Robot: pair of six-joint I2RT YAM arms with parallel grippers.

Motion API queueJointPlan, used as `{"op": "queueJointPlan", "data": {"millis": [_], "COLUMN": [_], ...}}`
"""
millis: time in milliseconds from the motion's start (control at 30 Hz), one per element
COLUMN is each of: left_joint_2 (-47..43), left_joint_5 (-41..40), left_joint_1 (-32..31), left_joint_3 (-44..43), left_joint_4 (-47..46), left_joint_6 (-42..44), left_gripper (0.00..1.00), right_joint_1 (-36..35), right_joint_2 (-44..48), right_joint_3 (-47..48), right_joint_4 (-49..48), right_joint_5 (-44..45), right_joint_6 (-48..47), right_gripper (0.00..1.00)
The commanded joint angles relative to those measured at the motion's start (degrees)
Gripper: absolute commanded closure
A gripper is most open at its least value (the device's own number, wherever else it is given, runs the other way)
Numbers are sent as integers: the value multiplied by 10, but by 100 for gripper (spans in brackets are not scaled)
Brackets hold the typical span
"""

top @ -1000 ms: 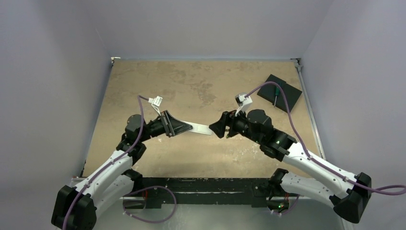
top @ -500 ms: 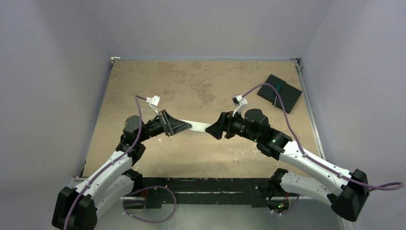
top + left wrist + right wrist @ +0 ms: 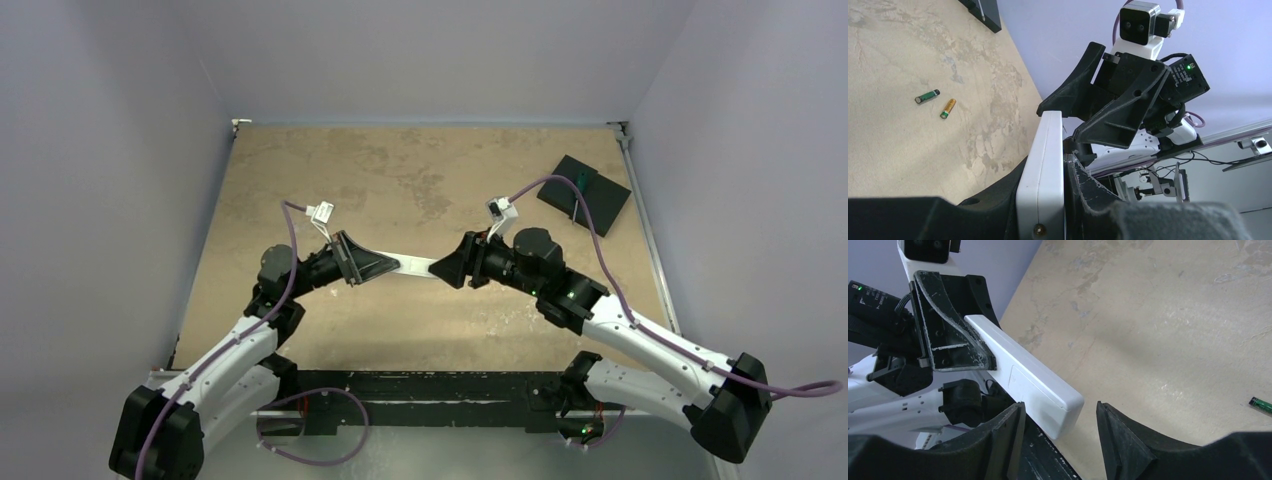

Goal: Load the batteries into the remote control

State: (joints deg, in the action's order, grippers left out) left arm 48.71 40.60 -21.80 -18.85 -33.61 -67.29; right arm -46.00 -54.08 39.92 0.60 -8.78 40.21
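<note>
Top, left-wrist and right-wrist views of one moment.

Held in the air above the mottled tan surface (image 3: 400, 170): slim white rectangular remote control (image 3: 416, 266), lying roughly level between the two arms.

Clamped on one end of the remote control: jaws of the left gripper (image 3: 378, 266), narrowly parted and pressed against its two broad faces, as seen along the white edge (image 3: 1042, 175) from the left wrist.

Around the opposite, free end of the remote control: jaws of the right gripper (image 3: 449, 270), standing open, one black finger (image 3: 1002, 442) to each side of the rounded white corner (image 3: 1068, 407). Clear gap on one side; contact on the other side not possible to tell.

On the surface beneath the right gripper: dark green-and-black cylindrical battery (image 3: 927, 96) and gold-orange cylindrical battery (image 3: 948, 108), lying flat, just beside each other and not touching. Only the tip of the dark one (image 3: 1261, 404) at the edge of the right-wrist view. Neither discernible from above.

Well apart from the remote control, toward the far right corner: black square pad (image 3: 595, 205), with a green-handled screwdriver (image 3: 577, 196) lying on it.
</note>
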Motion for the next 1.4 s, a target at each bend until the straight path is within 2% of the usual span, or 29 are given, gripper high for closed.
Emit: {"op": "queueJointPlan", "data": {"millis": [0, 633, 867, 967, 1100, 1233, 1367], "left_joint_2": [2, 5, 7, 7, 7, 7, 6], "left_joint_5": [10, 16, 17, 17, 14, 12, 9], "left_joint_1": [4, 4, 4, 4, 4, 4, 4], "left_joint_3": [3, 8, 18, 19, 19, 19, 20], "left_joint_4": [-48, -79, -93, -94, -93, -91, -90], "left_joint_6": [-14, -39, -48, -48, -48, -45, -45], "left_gripper": [100, 100, 100, 100, 100, 100, 100], "right_joint_1": [4, 6, 7, 8, 9, 10, 11], "right_joint_2": [3, 4, 12, 14, 17, 23, 30], "right_joint_3": [-3, -18, -25, -27, -29, -33, -36], "right_joint_4": [-30, -56, -60, -63, -62, -60, -56], "right_joint_5": [-14, -32, -31, -31, -29, -24, -21], "right_joint_6": [13, 29, 31, 31, 31, 30, 29], "right_gripper": [39, 51, 59, 66, 83, 91, 95]}}
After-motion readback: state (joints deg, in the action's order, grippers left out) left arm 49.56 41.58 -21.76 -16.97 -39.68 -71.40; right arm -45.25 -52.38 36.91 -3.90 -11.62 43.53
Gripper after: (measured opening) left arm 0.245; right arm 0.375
